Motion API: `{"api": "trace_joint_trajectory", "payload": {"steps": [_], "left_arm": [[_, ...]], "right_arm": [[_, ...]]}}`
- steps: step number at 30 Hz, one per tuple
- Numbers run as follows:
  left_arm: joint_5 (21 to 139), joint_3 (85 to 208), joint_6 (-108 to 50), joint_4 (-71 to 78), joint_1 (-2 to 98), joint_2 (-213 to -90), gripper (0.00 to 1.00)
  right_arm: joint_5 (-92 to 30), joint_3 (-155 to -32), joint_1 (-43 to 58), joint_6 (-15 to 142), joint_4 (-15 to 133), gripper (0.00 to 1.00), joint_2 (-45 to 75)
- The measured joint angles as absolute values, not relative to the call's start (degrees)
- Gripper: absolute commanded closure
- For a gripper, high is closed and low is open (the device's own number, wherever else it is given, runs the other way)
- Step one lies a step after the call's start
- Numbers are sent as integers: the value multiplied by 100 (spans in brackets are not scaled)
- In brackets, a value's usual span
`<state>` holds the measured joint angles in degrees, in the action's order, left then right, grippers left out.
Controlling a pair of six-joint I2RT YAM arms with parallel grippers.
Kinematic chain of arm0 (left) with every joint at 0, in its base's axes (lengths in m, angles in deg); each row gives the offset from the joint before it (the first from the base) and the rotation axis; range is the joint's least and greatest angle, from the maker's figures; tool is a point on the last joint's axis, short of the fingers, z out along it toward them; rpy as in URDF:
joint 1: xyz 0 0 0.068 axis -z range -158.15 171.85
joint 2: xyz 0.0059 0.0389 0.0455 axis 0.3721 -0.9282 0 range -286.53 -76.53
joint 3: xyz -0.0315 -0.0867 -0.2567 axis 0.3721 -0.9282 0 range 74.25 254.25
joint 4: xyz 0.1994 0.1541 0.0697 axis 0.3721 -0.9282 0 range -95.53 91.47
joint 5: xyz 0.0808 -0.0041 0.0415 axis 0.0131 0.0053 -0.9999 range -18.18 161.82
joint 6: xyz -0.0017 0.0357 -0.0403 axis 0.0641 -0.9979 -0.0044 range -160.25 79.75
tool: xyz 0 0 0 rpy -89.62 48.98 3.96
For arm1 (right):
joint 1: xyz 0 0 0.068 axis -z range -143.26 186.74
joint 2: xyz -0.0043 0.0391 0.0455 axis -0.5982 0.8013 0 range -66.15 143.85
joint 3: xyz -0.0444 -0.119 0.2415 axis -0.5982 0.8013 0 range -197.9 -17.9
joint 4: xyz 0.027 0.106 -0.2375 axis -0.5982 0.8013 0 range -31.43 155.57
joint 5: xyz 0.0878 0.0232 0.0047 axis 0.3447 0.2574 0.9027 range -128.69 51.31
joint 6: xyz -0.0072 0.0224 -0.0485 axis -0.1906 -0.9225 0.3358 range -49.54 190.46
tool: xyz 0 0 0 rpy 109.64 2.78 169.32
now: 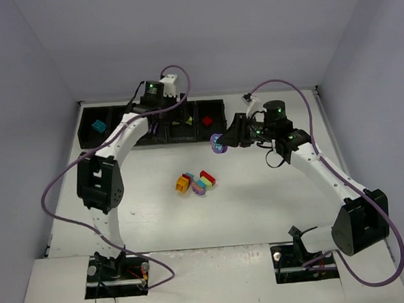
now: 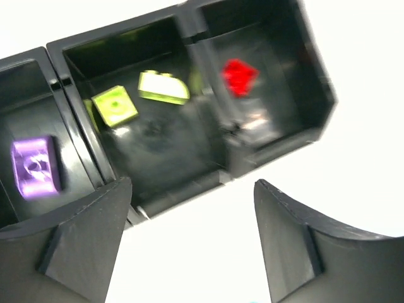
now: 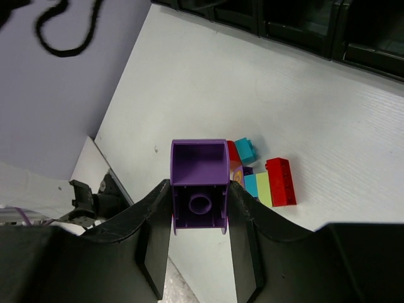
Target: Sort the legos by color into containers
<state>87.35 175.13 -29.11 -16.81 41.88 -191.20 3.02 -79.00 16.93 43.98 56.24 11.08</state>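
Top view first: the containers (image 1: 91, 139) sit in a black row along the far edge of the table (image 1: 260, 210), and the left arm (image 1: 129, 132) reaches over the middle of that row. There's a teal brick (image 1: 99, 125) in the bin at the left end. The right claw (image 1: 222, 142) hangs above the table just right of the row with a purple brick (image 1: 218, 144) pinched in it. The pile of legos (image 1: 195, 182) is near the middle of the table, well apart from the bins, and shows orange, teal, lime, purple and red. On the left wrist cam, the left claw (image 2: 192, 243) has its jaws spread wide with nothing between them, looking at a slant into the bins. A purple lego (image 2: 36, 167) lies in the left one, two lime bricks (image 2: 115, 105) (image 2: 164, 87) in the middle one, and a red brick (image 2: 240, 77) in the right one, a bit blurry. On the right wrist cam, the claw is clamped on the sides of the purple brick, hollow underside facing the camera, and it's up in the air, not touching the table. Below it you can see the pile again, with a long red lego (image 3: 281, 182) touching a lime one (image 3: 264, 189) and a teal piece (image 3: 245, 150) nearby. The bins run along the top edge.
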Motion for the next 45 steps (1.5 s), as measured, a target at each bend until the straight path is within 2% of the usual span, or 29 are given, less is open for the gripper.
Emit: {"api": "trace_joint_trajectory", "payload": {"steps": [7,10,17,23,32,42,45], "left_arm": [[10099,16188,-1995,-1382,4186,-17096,26],[10860,15653,-1853,-995,4186,-16607,26],[12753,15119,-1750,-551,4168,-16694,26],[13662,15117,-1908,-239,4171,-16585,26],[14353,15117,-2177,-9,4232,-16180,27],[14401,15052,-2306,-13,4437,-16224,28],[14381,15052,-2312,-11,4507,-16239,32]], "right_arm": [[359,-7932,1693,4555,5622,100,1112],[577,-8070,1693,4618,5617,100,1149],[1430,-8457,1693,4879,5561,100,1281],[2072,-8568,1693,5069,5534,100,1445],[2634,-8717,1693,5156,5534,100,1549],[2951,-8864,1689,5169,5528,100,1593],[2999,-8877,1689,5169,5517,100,1593]]}}
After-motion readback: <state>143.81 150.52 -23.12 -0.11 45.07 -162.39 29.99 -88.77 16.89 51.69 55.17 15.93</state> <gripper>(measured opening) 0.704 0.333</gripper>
